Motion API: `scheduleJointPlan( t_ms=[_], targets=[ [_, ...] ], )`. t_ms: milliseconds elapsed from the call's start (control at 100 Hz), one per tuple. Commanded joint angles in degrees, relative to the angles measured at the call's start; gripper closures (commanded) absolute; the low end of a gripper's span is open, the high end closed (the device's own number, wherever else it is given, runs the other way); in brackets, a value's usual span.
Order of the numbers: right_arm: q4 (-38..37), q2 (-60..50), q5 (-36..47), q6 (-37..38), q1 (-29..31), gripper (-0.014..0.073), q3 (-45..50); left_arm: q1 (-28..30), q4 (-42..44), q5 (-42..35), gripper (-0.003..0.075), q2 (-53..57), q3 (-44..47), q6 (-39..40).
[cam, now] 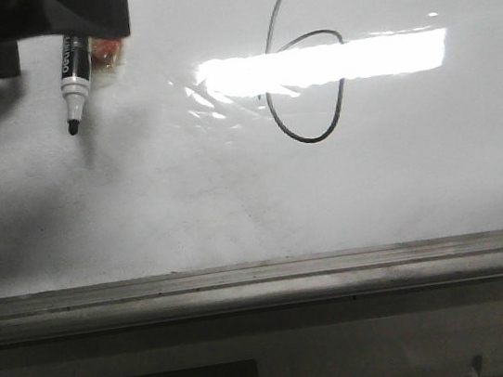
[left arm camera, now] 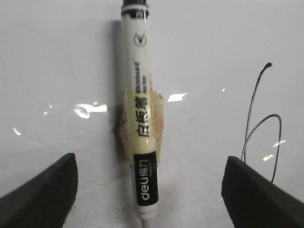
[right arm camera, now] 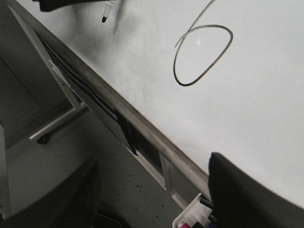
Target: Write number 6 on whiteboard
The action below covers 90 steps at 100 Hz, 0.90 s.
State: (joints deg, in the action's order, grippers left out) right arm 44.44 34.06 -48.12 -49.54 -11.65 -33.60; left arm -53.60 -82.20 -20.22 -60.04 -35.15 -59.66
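The number 6 (cam: pixel 301 60) is a thin black line with a tall stem and an oval loop on the whiteboard (cam: pixel 232 182); it also shows as number 6 (right arm camera: pixel 203 54) and number 6 (left arm camera: pixel 260 128). My left gripper (left arm camera: pixel 149 178) is open at the board's far left, its dark fingers (left arm camera: pixel 42 190) wide apart. A white and black marker (left arm camera: pixel 141 128), wrapped in yellowish tape, lies between them untouched, its tip (cam: pixel 73 128) pointing toward me. My right gripper (right arm camera: pixel 156 199) is open and empty above the board's rail.
A grey metal rail (cam: pixel 264 280) runs along the board's near edge. Below it is a dark grey panel with slots (right arm camera: pixel 95 109). A white tray with spare markers (right arm camera: pixel 192 219) sits by the right finger. A bright light glare (cam: pixel 373 56) crosses the 6.
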Motion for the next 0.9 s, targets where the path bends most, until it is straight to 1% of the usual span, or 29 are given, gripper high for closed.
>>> scheduleJointPlan(
  t_ms=[0,100,210,280,310,340,350,400,410,420,460,490,510,530,540,560,640,750,890],
  targets=[
    [2.5,0.1,1.1,-0.2,0.5,0.0166,-1.5,0.0,0.7,-1.5,0.0143,4.9,-1.0,-4.8],
    [3.7,0.1,2.0,-0.2,0.5,0.0166,-1.5,0.0,0.7,-1.4,0.0145,10.6,-0.4,-8.1],
    [8.0,0.1,6.9,-0.2,0.5,0.0166,-2.0,0.0,0.7,-0.1,0.0166,16.1,-0.4,-11.7],
    [10.5,0.1,10.8,-0.2,0.5,0.0181,-3.2,0.0,0.7,2.1,0.0202,19.7,-0.4,-14.7],
    [11.4,0.1,12.7,-0.2,0.5,0.0202,-3.9,0.0,0.7,3.1,0.0233,21.4,-0.4,-16.2],
    [11.8,0.1,14.1,-0.2,0.5,0.0225,-4.5,0.0,0.7,3.8,0.0279,22.7,-0.4,-17.3],
    [12.1,0.1,14.4,-0.2,0.5,0.0232,-4.9,0.0,0.7,4.0,0.0279,23.0,-0.4,-17.6],
    [12.5,0.1,16.5,-0.2,0.5,0.0307,-6.2,0.0,0.7,5.5,0.0377,24.9,-0.4,-19.4],
    [12.5,0.1,17.0,-0.2,0.5,0.0319,-6.4,0.0,0.7,5.7,0.0406,25.4,-0.4,-19.8],
    [12.5,0.1,17.2,-0.2,0.5,0.033,-6.8,0.0,0.7,5.9,0.0406,25.7,-0.4,-20.0],
    [12.5,0.1,18.3,-0.2,0.5,0.0416,-7.6,0.0,0.7,6.5,0.052,27.2,-0.4,-20.7],
    [12.5,0.1,18.8,-0.2,0.5,0.0499,-8.0,0.0,0.7,6.9,0.0573,28.0,-0.4,-20.7],
    [12.4,0.1,19.0,-0.2,0.5,0.0535,-8.2,0.0,0.7,7.2,0.0643,28.6,-0.4,-20.7],
    [12.4,0.1,19.0,-0.3,0.5,0.0608,-8.3,0.0,0.7,7.3,0.0678,29.2,-0.4,-20.7],
    [12.4,0.1,19.0,-0.3,0.5,0.0626,-8.3,0.0,0.7,7.4,0.0713,29.4,-0.4,-20.7],
    [12.4,-0.2,19.0,-0.7,0.5,0.0667,-8.3,0.0,0.7,7.7,0.0745,29.9,-0.3,-20.8],
    [12.3,-2.2,18.5,-2.4,0.5,0.0637,-7.0,0.0,0.6,9.6,0.074,32.2,0.9,-20.8],
    [12.3,-8.3,18.5,-6.6,0.5,0.0638,-2.7,0.0,0.6,13.1,0.0741,36.1,5.0,-20.8],
    [12.3,-19.5,19.4,-6.8,0.5,0.0638,5.3,0.0,-0.7,13.5,0.0741,43.7,12.1,-20.8]
  ],
)
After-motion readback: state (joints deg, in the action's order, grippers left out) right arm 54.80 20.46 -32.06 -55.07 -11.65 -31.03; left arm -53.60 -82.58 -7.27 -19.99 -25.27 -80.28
